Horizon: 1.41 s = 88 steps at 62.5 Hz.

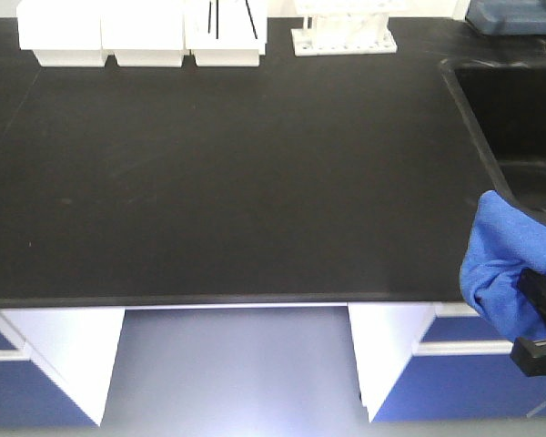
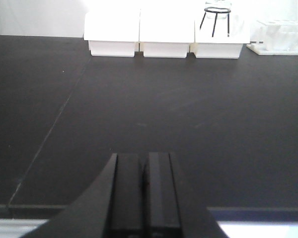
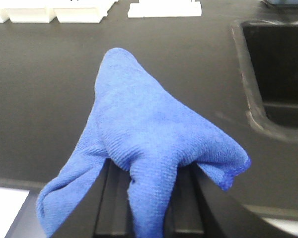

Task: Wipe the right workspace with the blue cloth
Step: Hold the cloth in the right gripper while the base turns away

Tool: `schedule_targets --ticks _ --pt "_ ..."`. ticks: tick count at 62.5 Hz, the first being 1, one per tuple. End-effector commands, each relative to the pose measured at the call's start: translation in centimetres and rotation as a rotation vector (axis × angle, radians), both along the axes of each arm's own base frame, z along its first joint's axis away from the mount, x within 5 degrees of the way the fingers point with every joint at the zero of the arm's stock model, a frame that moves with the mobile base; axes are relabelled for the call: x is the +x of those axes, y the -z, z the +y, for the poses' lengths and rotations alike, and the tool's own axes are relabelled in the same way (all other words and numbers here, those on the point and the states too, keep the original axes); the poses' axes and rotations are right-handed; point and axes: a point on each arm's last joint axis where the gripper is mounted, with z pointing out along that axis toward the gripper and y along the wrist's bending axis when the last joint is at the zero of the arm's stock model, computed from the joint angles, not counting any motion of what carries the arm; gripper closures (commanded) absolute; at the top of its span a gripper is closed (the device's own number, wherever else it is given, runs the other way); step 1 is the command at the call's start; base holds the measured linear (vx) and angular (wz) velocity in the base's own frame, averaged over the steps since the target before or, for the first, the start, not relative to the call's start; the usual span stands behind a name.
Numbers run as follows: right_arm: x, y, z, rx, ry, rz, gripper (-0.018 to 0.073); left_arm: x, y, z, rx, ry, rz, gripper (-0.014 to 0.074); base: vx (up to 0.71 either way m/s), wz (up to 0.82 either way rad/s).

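Bunching up from the right gripper (image 1: 539, 320), cloth (image 1: 502, 259) pinched tightly in its closed grip, held at the front right edge of the counter (image 1: 237, 182), just before the sink (image 1: 519, 118), left gripper (image 2: 144, 183) pressed fully together, nothing held, poised above the front edge, bins (image 1: 141, 36) ranged along the back

The blue cloth (image 3: 154, 134) drapes over the right claw (image 1: 539, 320) and hides its fingertips in the right wrist view, where the cloth's lower folds run off the bottom edge. In the front view the right edge cuts off the claw and the sink (image 1: 464, 100). The top edge crops the white boxes (image 1: 146, 36) and a dark blue thing (image 1: 510, 16), which cannot be identified.
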Motion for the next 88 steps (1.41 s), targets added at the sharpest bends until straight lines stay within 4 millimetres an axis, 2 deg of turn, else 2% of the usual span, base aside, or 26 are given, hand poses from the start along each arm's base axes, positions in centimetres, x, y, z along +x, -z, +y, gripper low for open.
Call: schedule_targets --ticks 1,43,88 --pt "0.36 -1.50 -0.26 0.007 0.034 -0.089 0.0559 0.10 0.23 -0.13 -0.008 0.015 -0.064 0.0602 -0.24 -0.06" --pt "0.36 -1.50 -0.26 0.007 0.034 -0.089 0.0559 0.10 0.23 -0.14 -0.008 0.016 -0.064 0.0602 -0.25 -0.37" --pt "0.36 -1.50 -0.26 0.007 0.034 -0.089 0.0559 0.10 0.23 -0.14 -0.008 0.016 -0.064 0.0602 -0.23 -0.64"
